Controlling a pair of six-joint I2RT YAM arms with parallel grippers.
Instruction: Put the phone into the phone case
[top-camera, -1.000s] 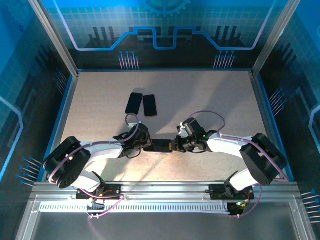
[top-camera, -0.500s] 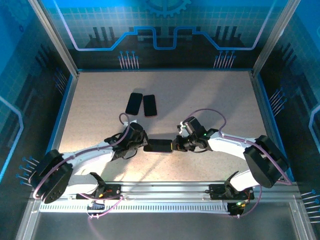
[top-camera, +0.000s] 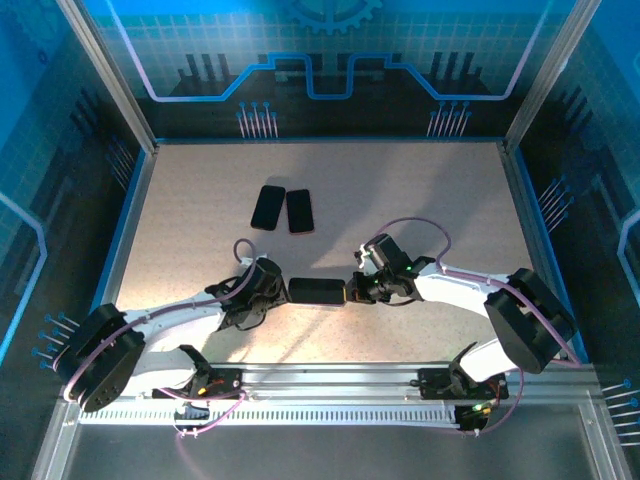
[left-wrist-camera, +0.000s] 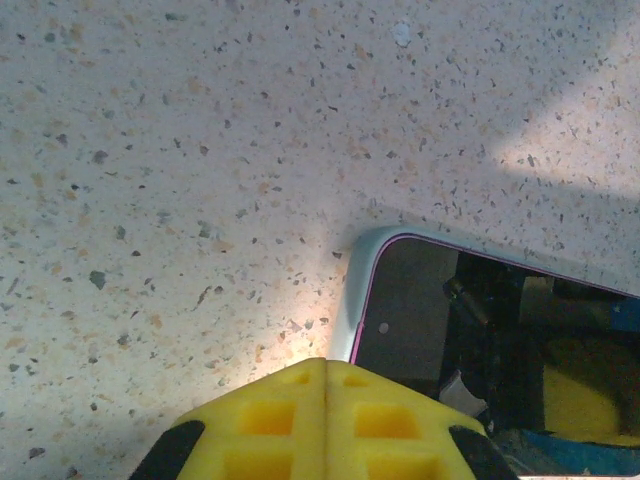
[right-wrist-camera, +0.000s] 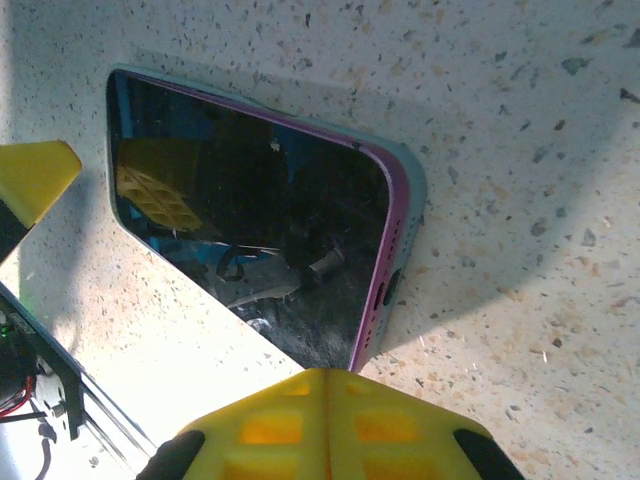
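L arm (top-camera: 190, 312) has drawn back a little over the last sec. Its jaws have slid back off the phone (top-camera: 318, 291) and now sit just at its L end, so more of the handset shows from above. R arm (top-camera: 450, 285) has barely moved, and its jaws have nipped in the last bit.

Both sets of jaws are pressed together, yellow tips meeting, pinching nothing. L tips are at the phone's corner, R tips just beside its other end.

Phone lies flat, screen up, on the counter (top-camera: 430, 200) between the two arms. Close up, its pink rim sits inside the pale case (left-wrist-camera: 349, 290) at the L end, but stands up out of it at the R end. I'd say it's not fully seated yet, but can't check every edge.

Two other handsets (top-camera: 268, 207) lie side by side further back.
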